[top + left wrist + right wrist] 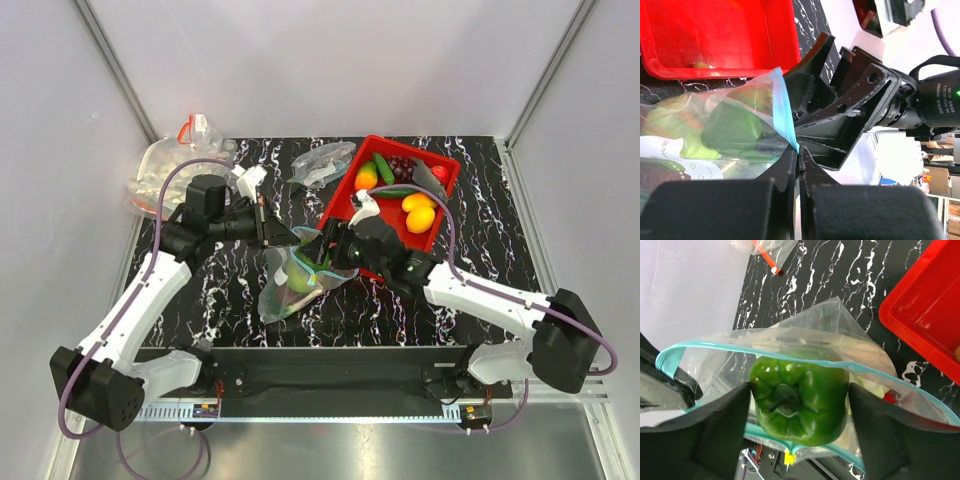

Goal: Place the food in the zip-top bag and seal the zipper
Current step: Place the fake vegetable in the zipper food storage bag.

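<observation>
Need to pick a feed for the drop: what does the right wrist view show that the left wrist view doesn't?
Right wrist only: the right tool gripping the bell pepper, stalk toward the camera, between the parted lips of the zipper. Both: the left tool pinched shut on the zipper's end, the zip-top bag, the red tray and the marbled table. Through the plastic, the left wrist gives only blurred green shapes.

dk-grn pepper [799,405], red tray [925,305], teal zipper [782,107]
</observation>
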Robot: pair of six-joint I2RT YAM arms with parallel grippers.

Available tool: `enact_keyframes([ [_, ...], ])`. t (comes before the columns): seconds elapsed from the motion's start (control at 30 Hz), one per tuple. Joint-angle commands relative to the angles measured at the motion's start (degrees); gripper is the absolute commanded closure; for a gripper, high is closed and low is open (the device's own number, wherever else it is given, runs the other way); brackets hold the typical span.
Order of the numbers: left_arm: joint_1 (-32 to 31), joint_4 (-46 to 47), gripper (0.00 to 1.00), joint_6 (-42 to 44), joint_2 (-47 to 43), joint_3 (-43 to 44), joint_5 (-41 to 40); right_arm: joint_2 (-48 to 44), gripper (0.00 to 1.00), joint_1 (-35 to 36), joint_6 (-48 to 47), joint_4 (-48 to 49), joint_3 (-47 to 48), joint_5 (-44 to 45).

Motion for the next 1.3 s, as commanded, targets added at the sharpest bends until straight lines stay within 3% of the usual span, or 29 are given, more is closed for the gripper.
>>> enact_keyframes([
  [0.0,0.4,3.2,1.0,0.7,-0.1,3.2,3.5,-2.0,0.22,0.3,-1.9,-4.7,-1.1,1.6],
  [0.3,0.5,1.1,1.0,2.4,0.3,4.1,2.9,-4.6,0.55,0.3,-1.2,-7.8,-2.0,3.3],
  [0.4,0.5,1.5,1.0,2.1,0.8,3.7,4.3,-6.8,0.6,0.3,0.9,-5.9,-3.4,6.4],
  [0.5,0.5,2.0,1.0,1.6,0.9,3.3,5.2,-8.4,0.68,0.4,3.9,4.0,-6.5,7.3],
  [0.8,0.4,3.0,1.0,0.5,0.6,2.9,6.5,0.0,0.72,0.3,8.4,19.8,-4.1,-2.0],
  [1.07,0.4,4.8,1.0,-1.1,0.5,2.5,8.7,7.8,0.76,0.4,11.7,34.0,-6.2,-3.4],
  [1.2,0.5,4.8,1.0,-1.1,0.8,2.4,9.4,12.3,0.75,0.3,13.7,36.2,-5.0,-6.6],
  [1.27,0.5,5.1,1.0,-1.1,0.9,2.4,9.6,13.7,0.65,0.4,13.9,35.3,-5.6,-5.8],
])
